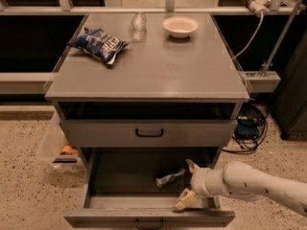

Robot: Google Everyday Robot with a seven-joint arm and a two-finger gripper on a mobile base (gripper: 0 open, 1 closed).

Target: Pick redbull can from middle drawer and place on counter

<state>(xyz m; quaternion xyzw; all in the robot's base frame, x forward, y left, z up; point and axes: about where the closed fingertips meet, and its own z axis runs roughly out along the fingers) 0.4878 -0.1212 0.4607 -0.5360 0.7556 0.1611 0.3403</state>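
The redbull can (169, 178) lies on its side on the dark floor of the pulled-out middle drawer (144, 217), right of centre. My gripper (188, 183) is inside the drawer just right of the can, with its pale fingers (185, 200) spread open toward it. The can is at the jaw mouth and I cannot tell if a finger touches it. The counter (158, 71) is the flat grey top of the cabinet above.
On the counter lie a blue-and-white snack bag (99, 44), a clear plastic bottle (137, 25) and a white bowl (180, 26). A shut drawer with a black handle (149, 133) sits above the open one. Cables (249, 126) and a plastic bin (60, 150) flank the cabinet.
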